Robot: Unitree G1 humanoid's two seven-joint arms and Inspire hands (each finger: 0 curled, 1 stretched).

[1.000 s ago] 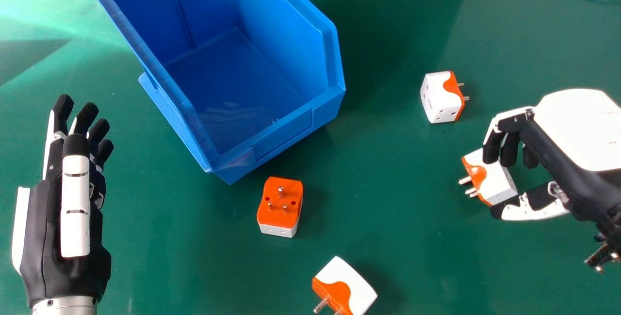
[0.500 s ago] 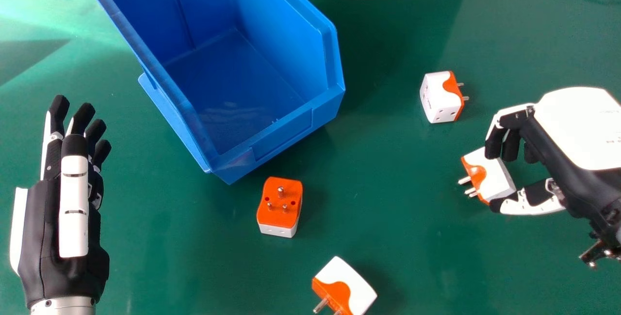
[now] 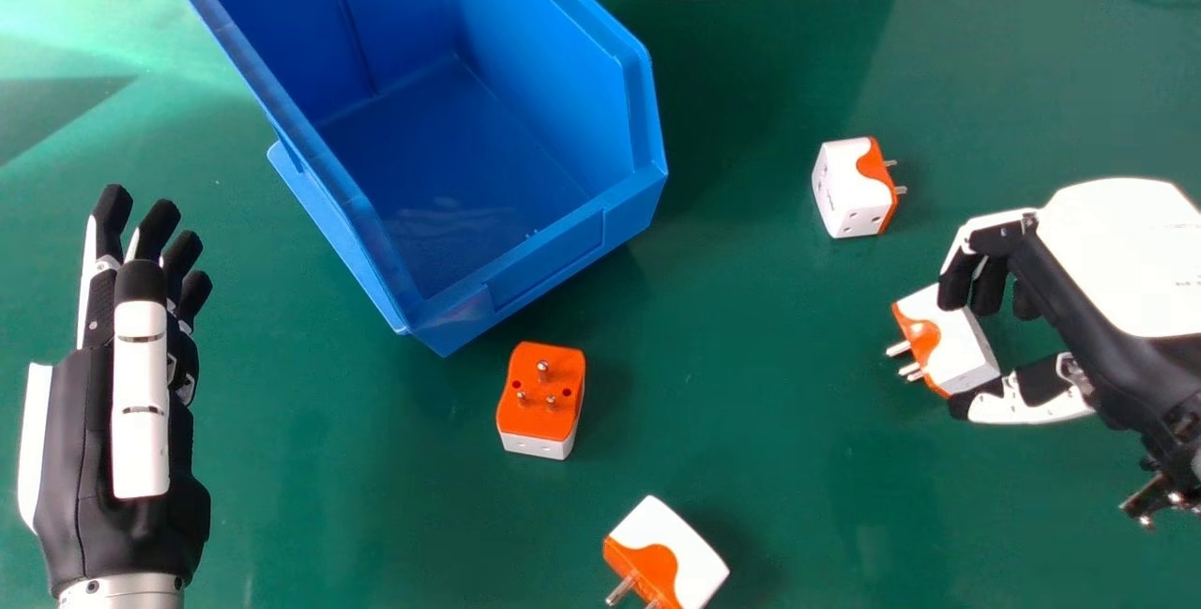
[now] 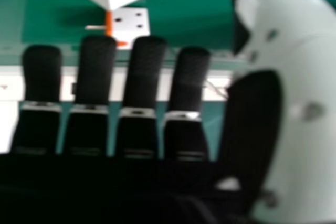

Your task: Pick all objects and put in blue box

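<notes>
Fingers relaxed, the left robot hand [image 3: 127, 403] is left of the blue box [image 3: 544, 257]. Across the tabletop [image 3: 741, 356], the rightmost adapter [image 3: 955, 346] lies within the closed right robot hand [image 3: 1121, 257]; thumb pressure near one corner could twist it free.

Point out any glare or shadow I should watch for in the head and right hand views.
Head view: glare brightens the table at far left, beside a darker patch; soft shadow lies right of the blue box; the right hand's white back is washed out. Right hand view: its dark fingers stand against a bright white strip.
</notes>
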